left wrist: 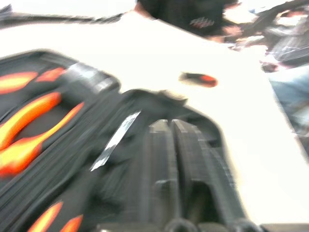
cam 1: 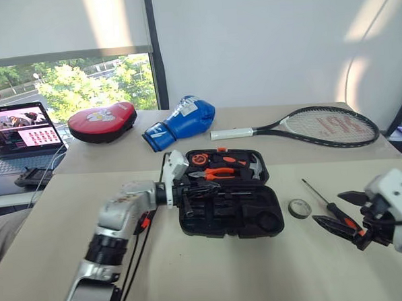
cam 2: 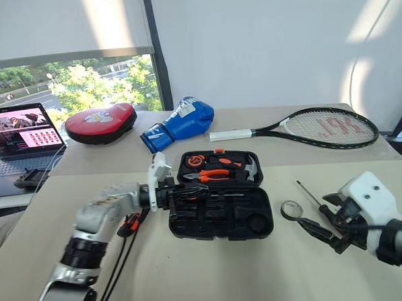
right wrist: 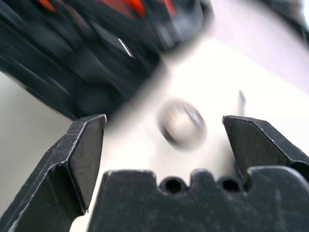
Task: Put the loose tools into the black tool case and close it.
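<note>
While the black tool case (cam 1: 231, 201) lies open under the left gripper (cam 1: 190, 195), whose finger state cannot be told, the grey tape roll (right wrist: 182, 123) is framed between the right gripper's (right wrist: 166, 140) spread jaws.

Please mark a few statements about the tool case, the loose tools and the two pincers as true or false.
1. The black tool case lies open on the table. True.
2. The small grey tape roll sits inside the case. False: it lies on the table, beside the case's right end.
3. The right pincer stands open near a screwdriver. True.
4. The right pincer grips the tennis racket. False: the racket lies apart at the back of the table, and the pincer holds nothing.
5. The left pincer is at the case's left end. True.
6. The laptop sits to the right of the case. False: it is far left.
</note>
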You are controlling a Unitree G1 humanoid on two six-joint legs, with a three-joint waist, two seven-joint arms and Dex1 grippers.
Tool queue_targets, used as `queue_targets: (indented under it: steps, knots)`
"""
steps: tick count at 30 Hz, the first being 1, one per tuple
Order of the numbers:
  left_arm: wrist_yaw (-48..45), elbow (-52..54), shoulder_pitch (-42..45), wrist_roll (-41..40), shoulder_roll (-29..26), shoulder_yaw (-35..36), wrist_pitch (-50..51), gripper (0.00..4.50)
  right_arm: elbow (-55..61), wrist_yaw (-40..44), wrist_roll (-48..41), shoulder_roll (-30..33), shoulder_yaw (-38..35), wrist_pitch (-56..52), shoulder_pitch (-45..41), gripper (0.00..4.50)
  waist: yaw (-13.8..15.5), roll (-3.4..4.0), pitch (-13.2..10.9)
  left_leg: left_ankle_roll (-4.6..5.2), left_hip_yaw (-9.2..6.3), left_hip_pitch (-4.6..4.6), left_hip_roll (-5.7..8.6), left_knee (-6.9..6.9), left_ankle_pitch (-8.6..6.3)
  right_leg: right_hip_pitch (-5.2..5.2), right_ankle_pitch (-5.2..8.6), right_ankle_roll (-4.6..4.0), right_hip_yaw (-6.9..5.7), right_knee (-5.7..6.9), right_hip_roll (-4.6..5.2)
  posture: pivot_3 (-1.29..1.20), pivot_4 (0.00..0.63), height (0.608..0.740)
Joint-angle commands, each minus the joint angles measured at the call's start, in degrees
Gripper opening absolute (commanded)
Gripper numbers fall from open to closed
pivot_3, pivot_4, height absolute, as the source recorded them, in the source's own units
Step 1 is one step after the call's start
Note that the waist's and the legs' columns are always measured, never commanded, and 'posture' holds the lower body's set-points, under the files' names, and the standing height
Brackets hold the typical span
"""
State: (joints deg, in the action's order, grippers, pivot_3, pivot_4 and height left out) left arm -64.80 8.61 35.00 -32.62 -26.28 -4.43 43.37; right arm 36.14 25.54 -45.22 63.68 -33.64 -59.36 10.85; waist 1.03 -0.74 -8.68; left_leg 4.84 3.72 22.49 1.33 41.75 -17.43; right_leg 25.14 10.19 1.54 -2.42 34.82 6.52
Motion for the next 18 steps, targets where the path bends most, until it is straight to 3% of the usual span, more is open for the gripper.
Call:
queue_targets:
  steps: [1,5,8,11,18]
  knots:
    - [-2.66,8.73,-0.73,-4.92,-2.64,-0.69,2.17,2.31,-9.95,-3.54,2.82,1.65,7.06,-6.54,-8.79,4.5,0.22,0.01,-0.02,0.09,0.0,-0.01,0.07,-0.01,-0.05,-0.02,0.03,-0.06,-0.01,0.0,-0.07,0.0,0.15,0.74]
    - [-1.15,12.73,-1.05,-7.11,-3.57,-1.52,4.0,3.81,-19.0,-2.44,5.97,2.14,15.1,-8.99,-17.69,4.5,0.5,0.02,-0.04,0.32,0.04,0.0,0.21,0.01,-0.1,-0.06,0.19,-0.31,0.04,-0.01,-0.08,0.0,0.15,0.74]
    - [1.15,15.46,-1.59,-8.44,-3.66,-0.9,4.79,3.81,-26.56,0.27,9.41,1.7,22.25,-8.1,-22.34,4.5,0.26,0.02,-0.03,0.38,0.08,0.0,0.23,0.0,-0.12,-0.06,0.1,-0.12,0.05,-0.02,-0.11,0.0,0.15,0.74]
    - [2.96,18.01,-1.7,-9.78,-4.35,-0.46,5.81,3.89,-32.56,2.12,13.57,0.83,26.62,-4.88,-24.2,3.82,0.24,0.01,-0.04,0.38,0.08,0.0,0.23,0.0,-0.12,-0.08,0.04,0.09,0.02,-0.02,-0.13,0.0,0.15,0.74]
    - [5.31,17.99,-1.71,-10.24,-5.28,-1.36,5.02,3.89,-35.72,6.27,18.79,0.21,29.5,0.36,-25.22,1.32,-0.18,0.06,-0.04,0.38,0.21,-0.06,0.26,0.0,-0.12,-0.07,0.09,0.21,-0.09,0.03,-0.17,0.0,0.15,0.74]
